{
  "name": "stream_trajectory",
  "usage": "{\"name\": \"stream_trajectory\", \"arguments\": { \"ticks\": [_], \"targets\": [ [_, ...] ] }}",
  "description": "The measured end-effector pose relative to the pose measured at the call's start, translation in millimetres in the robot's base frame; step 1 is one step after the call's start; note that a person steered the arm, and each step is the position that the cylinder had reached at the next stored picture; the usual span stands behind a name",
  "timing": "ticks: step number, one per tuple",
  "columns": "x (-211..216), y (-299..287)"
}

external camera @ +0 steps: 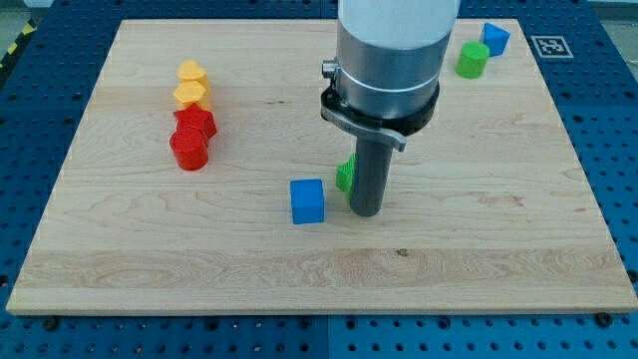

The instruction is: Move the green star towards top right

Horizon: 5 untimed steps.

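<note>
Pale wooden board [498,249]; small green star block [345,176] sits touching my tip's [366,211] left, mostly hidden; no claw, nothing gripped; top-right push needs repositioning, I reckon.

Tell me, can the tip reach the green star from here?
Probably yes: my tip already stands right beside the green star, on its right, and nothing lies between them. The rod hides most of the star.

No readable words, numbers or brand names appear anywhere. The only sign is a black-and-white square fiducial marker [547,46], its pattern too small to decode, just beyond the wooden surface's [478,249] top right corner.
</note>
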State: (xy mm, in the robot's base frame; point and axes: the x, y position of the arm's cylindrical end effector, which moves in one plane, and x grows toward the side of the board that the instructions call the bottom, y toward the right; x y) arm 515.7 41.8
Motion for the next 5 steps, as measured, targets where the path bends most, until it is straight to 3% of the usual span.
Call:
{"name": "stream_trajectory", "arguments": {
  "ticks": [2,5],
  "targets": [
    [-20,-32],
    [-42,0]
  ]
}}
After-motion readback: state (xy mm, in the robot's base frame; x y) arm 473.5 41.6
